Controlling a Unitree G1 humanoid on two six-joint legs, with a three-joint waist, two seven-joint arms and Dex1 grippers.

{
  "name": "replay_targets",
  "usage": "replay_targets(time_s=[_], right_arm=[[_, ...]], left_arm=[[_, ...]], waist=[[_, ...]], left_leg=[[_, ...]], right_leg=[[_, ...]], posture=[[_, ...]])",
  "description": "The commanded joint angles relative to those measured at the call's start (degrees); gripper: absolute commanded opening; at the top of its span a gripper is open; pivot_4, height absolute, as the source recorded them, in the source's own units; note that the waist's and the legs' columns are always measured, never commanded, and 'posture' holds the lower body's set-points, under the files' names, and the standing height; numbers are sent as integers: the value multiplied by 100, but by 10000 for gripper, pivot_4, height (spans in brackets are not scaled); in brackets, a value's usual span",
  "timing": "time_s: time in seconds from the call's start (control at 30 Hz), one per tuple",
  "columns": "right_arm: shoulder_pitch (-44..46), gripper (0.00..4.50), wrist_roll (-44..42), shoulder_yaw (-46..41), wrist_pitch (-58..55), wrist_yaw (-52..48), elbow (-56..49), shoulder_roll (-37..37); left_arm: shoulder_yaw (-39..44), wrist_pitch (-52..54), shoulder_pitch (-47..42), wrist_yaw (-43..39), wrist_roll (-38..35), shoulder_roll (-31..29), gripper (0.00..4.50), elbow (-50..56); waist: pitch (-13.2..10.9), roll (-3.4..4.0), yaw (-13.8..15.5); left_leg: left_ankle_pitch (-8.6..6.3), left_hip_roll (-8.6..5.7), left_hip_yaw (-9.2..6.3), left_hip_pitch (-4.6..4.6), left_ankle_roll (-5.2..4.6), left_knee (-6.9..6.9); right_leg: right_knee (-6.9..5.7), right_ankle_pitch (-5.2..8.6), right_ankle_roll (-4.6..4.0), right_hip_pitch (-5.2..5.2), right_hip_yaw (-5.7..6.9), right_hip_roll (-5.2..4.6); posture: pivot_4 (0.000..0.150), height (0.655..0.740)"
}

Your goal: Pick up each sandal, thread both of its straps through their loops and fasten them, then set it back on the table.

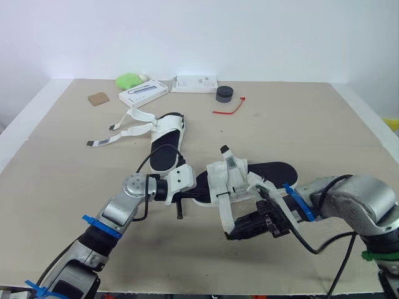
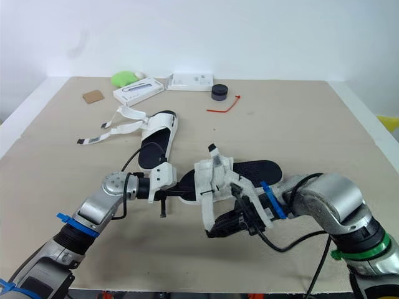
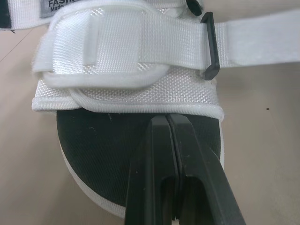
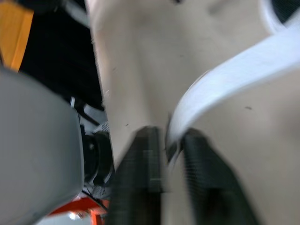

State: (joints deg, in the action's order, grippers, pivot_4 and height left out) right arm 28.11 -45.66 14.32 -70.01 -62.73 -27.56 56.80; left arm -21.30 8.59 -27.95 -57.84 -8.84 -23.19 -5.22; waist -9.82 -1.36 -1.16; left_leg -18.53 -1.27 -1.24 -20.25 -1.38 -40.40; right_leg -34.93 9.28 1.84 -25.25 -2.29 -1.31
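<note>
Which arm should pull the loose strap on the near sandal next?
Right. The right gripper pinches the strap; the left gripper sits shut over the sandal, away from that strap.

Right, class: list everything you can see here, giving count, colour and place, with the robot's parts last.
table: one, beige, under everything
near sandal: one, white with black insole, between the grippers
far sandal: one, same colours, behind it, straps loose
box, second box: two, white, far edge
green lump: one, far edge
cork square: one, brown, far left
puck: one, dark grey, beside the boxes
cord: one, red, beside the puck
left gripper: black, shut, over near sandal's insole
right gripper: black, pinching a white strap
</note>
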Motion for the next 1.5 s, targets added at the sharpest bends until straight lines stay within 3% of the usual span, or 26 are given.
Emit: replay_targets(time_s=[0.03, 0.13, 0.17, 0.47, 0.63, 0.8, 1.0, 1.33, 1.5], right_arm=[[-172, 28968, 800, 19, 1482, -378, -172, 257], [-412, 42439, 1613, 34, 2941, -587, -57, 336], [-532, 44490, 1958, 5, 3705, -708, 41, 331], [-350, 44490, 4071, -218, 11586, -917, 2363, -558], [98, 44490, 4793, -5, 14102, -406, 3217, -885], [142, 44490, 5588, 144, 15006, 160, 3681, -1048], [375, 44490, 6487, 61, 14983, 768, 3872, -1220], [623, 44490, 6624, 254, 15502, 1687, 4328, -588], [855, 44490, 7120, -46, 15679, 2101, 4551, -735]], left_arm=[[-148, 141, 150, 9, 302, -79, 0, -333], [-152, 126, 154, 2, 306, -81, 0, -350], [-154, 125, 157, -2, 304, -78, 0, -349], [-169, 102, 157, -2, 303, -64, 0, -366], [-169, 108, 159, 4, 297, -59, 0, -368], [-157, 135, 165, 20, 277, -61, 0, -342], [-148, 171, 207, 16, 268, -98, 0, -277], [-142, 204, 205, 18, 264, -107, 0, -279], [-144, 196, 190, 18, 266, -81, 0, -311]], waist=[[0, 0, -1], [0, 0, -2], [0, -1, -2], [-1, -7, -4], [-2, -6, -3], [-4, -10, -4], [-5, -13, -18], [-8, -17, -20], [-8, -18, -22]], left_leg=[[0, 0, 2, 2, 0, 0], [1, 0, 6, 8, 2, 0], [2, 0, 5, 8, 3, 0], [4, -5, 24, 25, 6, 0], [3, -5, 35, 38, 5, 1], [2, -4, 46, 73, 4, 6], [0, -2, 74, 109, 0, 8], [-4, -3, 88, 131, -7, 12], [-4, -2, 94, 135, -9, 13]], right_leg=[[0, -1, 2, 1, 0, 0], [-1, -3, 5, 3, -1, 1], [-2, -4, 5, 3, -2, 2], [-1, -8, 11, 11, -25, 2], [-5, -11, 7, 16, -42, 3], [-7, -7, 1, 40, -58, 5], [-10, 3, -17, 77, -91, 8], [-9, 7, -12, 90, -110, 13], [-9, 6, -12, 90, -120, 17]], posture=[[1500, 7400], [1500, 7400], [1500, 7400], [1500, 7400], [1500, 7400], [1500, 7400], [1500, 7400], [1500, 7400], [1500, 7400]])
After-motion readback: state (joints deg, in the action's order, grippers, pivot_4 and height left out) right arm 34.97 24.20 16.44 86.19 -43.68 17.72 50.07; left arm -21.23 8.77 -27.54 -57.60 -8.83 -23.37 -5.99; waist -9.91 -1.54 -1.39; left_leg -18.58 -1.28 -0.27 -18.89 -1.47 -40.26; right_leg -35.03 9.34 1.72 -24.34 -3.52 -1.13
